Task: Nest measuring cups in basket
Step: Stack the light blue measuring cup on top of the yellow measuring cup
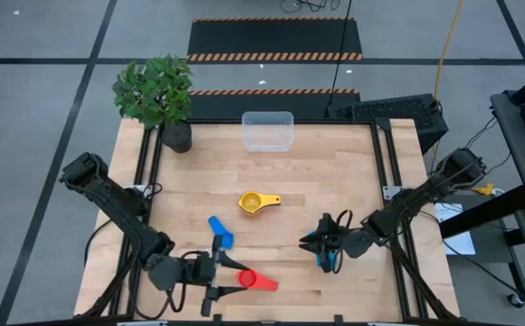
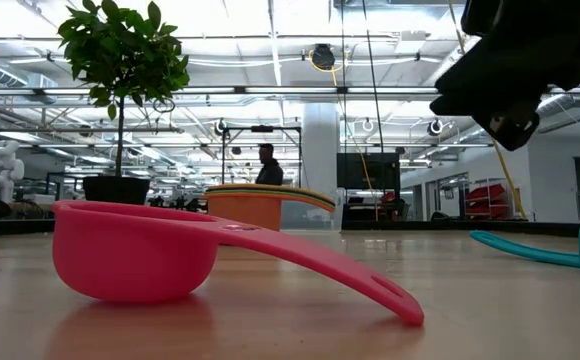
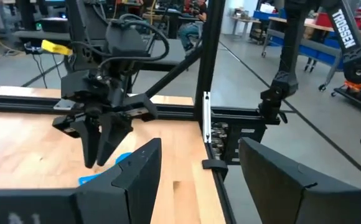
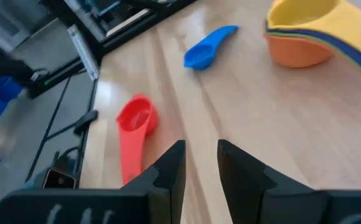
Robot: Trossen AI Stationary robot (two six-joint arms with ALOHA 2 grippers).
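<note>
A red cup (image 1: 255, 281) (image 2: 140, 255) lies on the table near the front edge, its handle pointing right. Just left of it my left gripper (image 1: 215, 277) (image 3: 199, 168) stands open, with nothing between its fingers. A dark blue cup (image 1: 220, 230) (image 4: 205, 50) lies behind it. A yellow-topped stack of nested cups (image 1: 255, 202) (image 4: 305, 37) stands mid-table. My right gripper (image 1: 317, 243) (image 4: 201, 162) hangs above a light blue cup (image 1: 328, 261) (image 2: 545, 255) that rests on the table; its fingers stand a little apart and hold nothing. The clear basket (image 1: 268, 131) stands at the far edge.
A potted plant (image 1: 158, 95) (image 2: 120, 60) stands at the table's far left corner. Black frame rails (image 1: 385, 181) run along the table's left and right edges. Bare wood lies between the stack and the basket.
</note>
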